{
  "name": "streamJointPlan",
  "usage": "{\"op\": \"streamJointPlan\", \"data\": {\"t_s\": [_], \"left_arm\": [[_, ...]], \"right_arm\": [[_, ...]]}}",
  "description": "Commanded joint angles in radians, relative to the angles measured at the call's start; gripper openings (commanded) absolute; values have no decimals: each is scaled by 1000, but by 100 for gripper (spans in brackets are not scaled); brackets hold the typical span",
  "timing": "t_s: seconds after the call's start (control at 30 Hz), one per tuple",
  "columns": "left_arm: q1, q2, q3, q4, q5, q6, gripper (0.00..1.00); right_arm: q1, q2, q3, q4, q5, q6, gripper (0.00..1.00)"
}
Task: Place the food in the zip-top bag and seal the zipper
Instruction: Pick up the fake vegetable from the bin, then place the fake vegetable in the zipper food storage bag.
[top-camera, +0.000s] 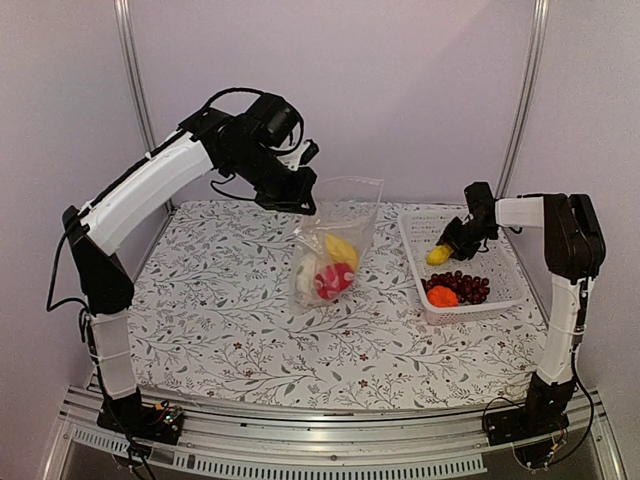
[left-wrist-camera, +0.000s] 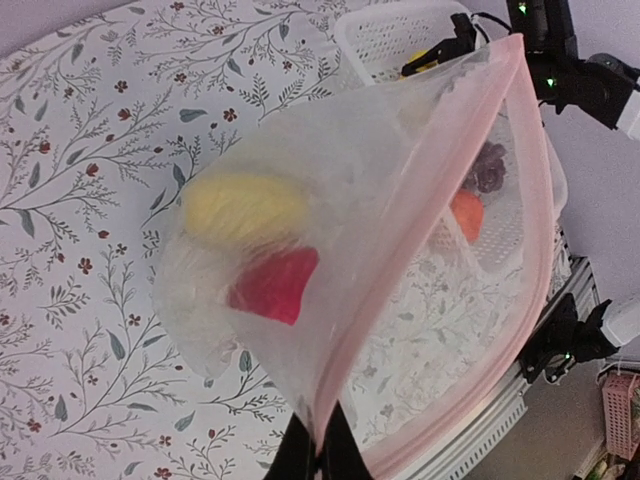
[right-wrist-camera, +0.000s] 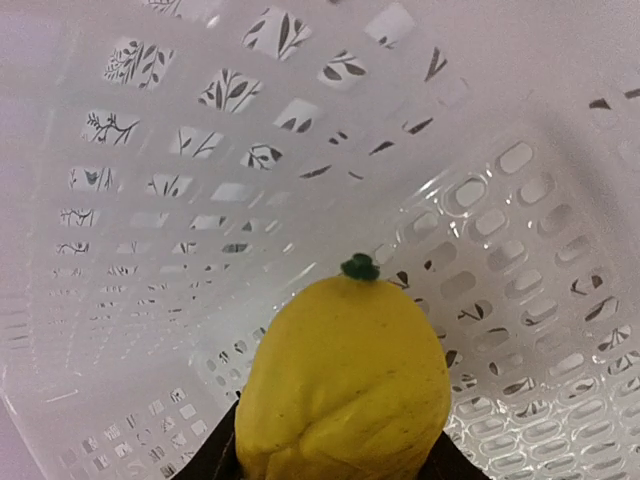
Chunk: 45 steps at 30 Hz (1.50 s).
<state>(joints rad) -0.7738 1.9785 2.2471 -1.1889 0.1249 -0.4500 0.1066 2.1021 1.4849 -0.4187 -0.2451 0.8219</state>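
Note:
My left gripper (top-camera: 305, 205) (left-wrist-camera: 322, 450) is shut on the mouth edge of the zip-top bag (top-camera: 345, 215) (left-wrist-camera: 380, 150) and holds it upright above the table. The mouth gapes open, and the pinkish zipper (left-wrist-camera: 535, 230) runs along its rim. Inside lie a yellow long piece (top-camera: 341, 250) (left-wrist-camera: 245, 208), a red piece (top-camera: 333, 282) (left-wrist-camera: 275, 285) and a cream-white lump (top-camera: 306, 270). My right gripper (top-camera: 447, 245) (right-wrist-camera: 340, 465) reaches into the white basket (top-camera: 470, 308) (right-wrist-camera: 200, 200). Its fingers press both sides of the small yellow round piece (top-camera: 438, 255) (right-wrist-camera: 345, 380), which looks dented.
An orange ball (top-camera: 442, 296) and a dark red grape bunch (top-camera: 464, 284) lie in the near part of the basket, close to my right gripper. The basket stands at the right of the floral tablecloth (top-camera: 220, 320), a hand's width from the bag.

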Motion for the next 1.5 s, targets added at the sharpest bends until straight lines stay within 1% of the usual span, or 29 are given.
{"op": "streamJointPlan", "data": {"t_s": [0.0,0.2,0.3,0.4,0.57,0.7,0.93,1.03,1.13,1.27,1.3,1.33,1.4,1.47], "left_arm": [[11,-24,-20,34,20,-4,0],[14,-17,-28,64,51,-12,0],[17,-11,-25,70,61,-15,0],[20,-2,-20,72,88,-14,0],[28,7,-19,69,121,-10,0],[33,8,-15,75,131,-13,0],[35,7,-18,78,144,-16,0],[36,5,-18,81,146,-20,0],[38,-1,-20,88,145,-23,0],[43,-3,-19,92,147,-25,0],[43,-4,-21,94,147,-26,0],[44,-3,-21,94,147,-26,0],[45,-4,-22,97,149,-28,0],[47,-4,-23,101,152,-30,0]], "right_arm": [[24,-164,-52,34,20,-74,37],[80,-373,-111,37,28,-160,35],[130,-455,-123,37,-20,-186,34],[211,-532,-109,32,-32,-246,34],[353,-644,-52,63,24,-351,33],[449,-662,29,70,70,-446,33],[609,-610,151,62,168,-616,34],[653,-567,174,61,230,-690,38],[664,-529,172,72,287,-714,42],[665,-499,154,74,381,-721,64],[665,-498,154,71,388,-721,70],[665,-499,157,69,381,-721,74],[665,-515,162,67,369,-715,79],[665,-530,166,60,360,-705,80]]}}
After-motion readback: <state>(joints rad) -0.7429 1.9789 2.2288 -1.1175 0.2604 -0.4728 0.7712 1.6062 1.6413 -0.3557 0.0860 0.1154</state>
